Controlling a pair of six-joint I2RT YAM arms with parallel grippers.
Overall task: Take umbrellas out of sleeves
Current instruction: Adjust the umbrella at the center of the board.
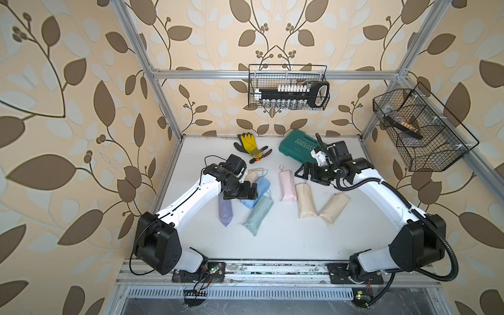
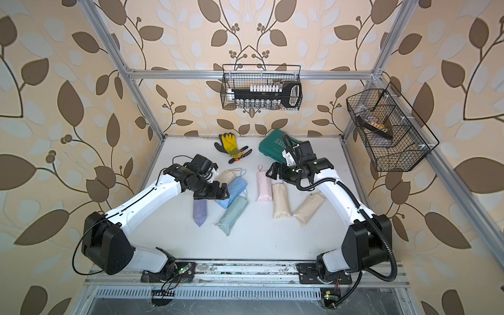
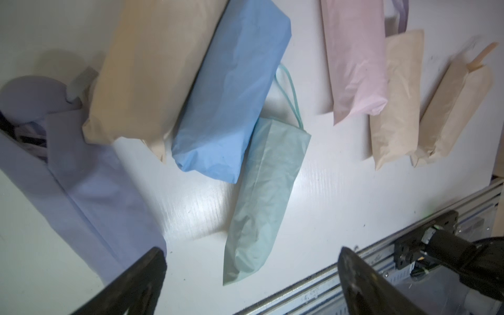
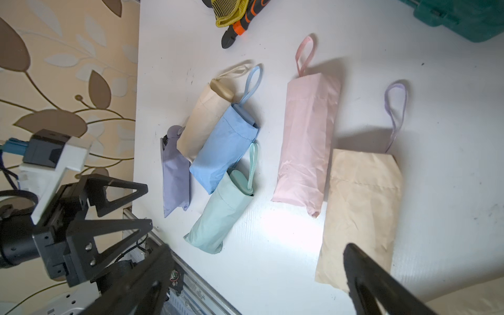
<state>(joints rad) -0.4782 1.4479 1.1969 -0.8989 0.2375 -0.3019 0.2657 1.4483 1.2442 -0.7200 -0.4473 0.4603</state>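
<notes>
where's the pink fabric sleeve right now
In both top views the smooth pink fabric sleeve lies mid-table, between the blue sleeve on its left and a beige sleeve close on its right.

On the left I see a lilac sleeve (image 1: 225,211), beige sleeve (image 1: 251,176), blue sleeve (image 1: 257,189) and mint sleeve (image 1: 258,215) overlapping in a cluster, all flat and stuffed full. A pink sleeve (image 1: 287,186), second beige sleeve (image 1: 306,201) and third beige sleeve (image 1: 334,208) lie side by side to their right. I can make out umbrella handles (image 4: 240,181) at the clustered beige, blue and mint mouths.
</notes>
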